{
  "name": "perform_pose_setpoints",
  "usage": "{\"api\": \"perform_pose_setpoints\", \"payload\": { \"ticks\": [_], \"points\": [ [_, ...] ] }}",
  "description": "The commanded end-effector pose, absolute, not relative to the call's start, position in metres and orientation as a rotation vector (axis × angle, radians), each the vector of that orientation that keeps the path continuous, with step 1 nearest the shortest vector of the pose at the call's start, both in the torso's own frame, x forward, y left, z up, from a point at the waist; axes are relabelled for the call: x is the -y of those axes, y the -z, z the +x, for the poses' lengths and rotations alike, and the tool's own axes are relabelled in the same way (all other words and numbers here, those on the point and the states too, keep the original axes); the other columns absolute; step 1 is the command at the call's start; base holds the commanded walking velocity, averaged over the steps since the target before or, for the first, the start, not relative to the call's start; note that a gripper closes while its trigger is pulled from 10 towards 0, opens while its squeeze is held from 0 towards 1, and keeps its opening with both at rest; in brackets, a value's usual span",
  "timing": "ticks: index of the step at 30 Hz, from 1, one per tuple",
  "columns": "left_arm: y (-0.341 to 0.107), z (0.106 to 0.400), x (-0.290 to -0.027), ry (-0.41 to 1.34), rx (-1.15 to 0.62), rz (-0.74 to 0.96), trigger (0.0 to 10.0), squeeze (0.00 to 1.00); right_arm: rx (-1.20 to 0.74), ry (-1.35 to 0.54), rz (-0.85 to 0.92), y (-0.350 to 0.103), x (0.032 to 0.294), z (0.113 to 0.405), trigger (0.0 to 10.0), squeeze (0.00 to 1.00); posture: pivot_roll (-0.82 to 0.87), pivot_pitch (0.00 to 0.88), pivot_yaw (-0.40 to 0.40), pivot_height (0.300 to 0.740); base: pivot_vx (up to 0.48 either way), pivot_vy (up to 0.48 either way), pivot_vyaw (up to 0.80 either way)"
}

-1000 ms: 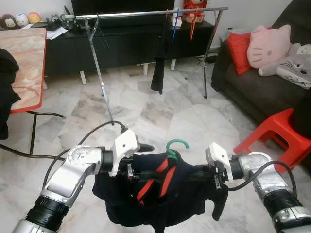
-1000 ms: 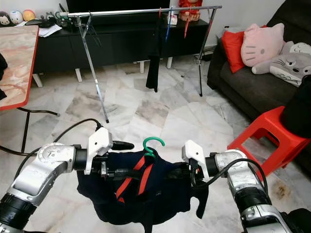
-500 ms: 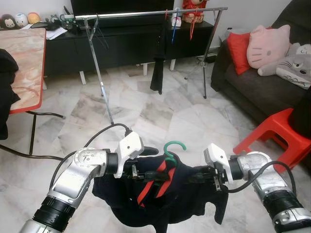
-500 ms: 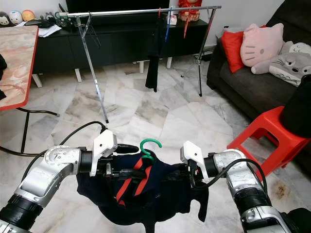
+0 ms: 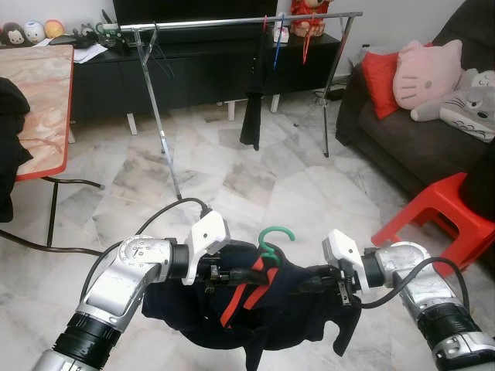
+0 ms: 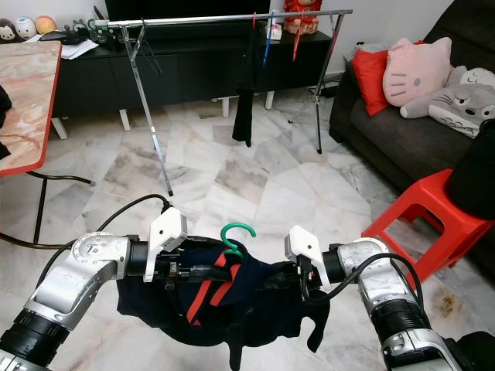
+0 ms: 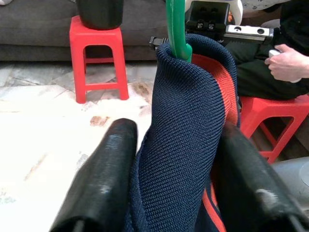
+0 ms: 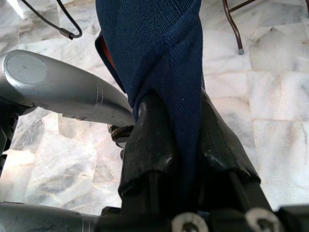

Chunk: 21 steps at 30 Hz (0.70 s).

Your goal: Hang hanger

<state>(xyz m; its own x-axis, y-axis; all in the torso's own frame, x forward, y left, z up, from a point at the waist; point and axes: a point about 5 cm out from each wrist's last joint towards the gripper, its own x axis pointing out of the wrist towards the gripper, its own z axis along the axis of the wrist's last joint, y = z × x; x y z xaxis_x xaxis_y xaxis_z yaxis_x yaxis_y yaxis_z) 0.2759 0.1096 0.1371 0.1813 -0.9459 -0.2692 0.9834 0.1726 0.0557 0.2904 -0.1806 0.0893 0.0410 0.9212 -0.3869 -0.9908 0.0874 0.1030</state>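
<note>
On my far left I see a table (image 5: 39, 93) with a red edge and a pinkish marble top. Something dark hangs off its near side.

My left gripper (image 7: 166, 179) is low in front of me. Its two black fingers (image 7: 104, 183) sit on either side of a fold of the dark blue shirt (image 5: 263, 309), still apart, so I don't count it as closed on the shirt. The shirt has red stripes near the neck.

In the middle, the green hanger (image 5: 276, 239) sticks its hook up out of the shirt's neck. The shirt hangs draped between my two grippers, above the marble floor (image 5: 232, 178). It is well apart from the metal clothes rail (image 5: 232, 22) that stands farther back. A dark cloth (image 5: 250, 116) hangs from that rail, along with a blue hanger (image 5: 278, 42) and a red hanger (image 5: 305, 45). Behind the rail is a long black cabinet (image 5: 193, 69).

My right gripper (image 8: 178, 135) grips the other side of the shirt. Its fingers (image 8: 149, 145) are squeezed tight on a bunch of blue cloth.

On the right is a red stool (image 5: 441, 216), and past it a dark sofa (image 5: 418, 139) with a red cushion (image 5: 380, 77), a pink cat pillow (image 5: 429, 73) and a grey plush toy (image 5: 472, 104). In the left wrist view, a person's hand (image 7: 289, 63) rests near another red stool (image 7: 99, 58).
</note>
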Motion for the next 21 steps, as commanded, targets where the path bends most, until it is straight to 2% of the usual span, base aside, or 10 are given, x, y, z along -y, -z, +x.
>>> {"api": "perform_pose_setpoints", "payload": {
  "ticks": [1,21],
  "points": [
    [-0.1426,0.2738,-0.1035,1.417,-0.168,0.243,0.0,0.00,-0.347,-1.496,-0.218,-0.0985,0.1795,0.2931,10.0,0.00,-0.01,0.000,-0.104,0.740,0.000,0.000,0.00],
    [-0.1466,0.2708,-0.1042,1.447,-0.164,0.257,0.0,0.00,-0.359,-1.460,-0.248,-0.0942,0.1794,0.2961,10.0,0.00,-0.02,0.000,-0.093,0.740,0.000,0.000,0.00]
  ]
}}
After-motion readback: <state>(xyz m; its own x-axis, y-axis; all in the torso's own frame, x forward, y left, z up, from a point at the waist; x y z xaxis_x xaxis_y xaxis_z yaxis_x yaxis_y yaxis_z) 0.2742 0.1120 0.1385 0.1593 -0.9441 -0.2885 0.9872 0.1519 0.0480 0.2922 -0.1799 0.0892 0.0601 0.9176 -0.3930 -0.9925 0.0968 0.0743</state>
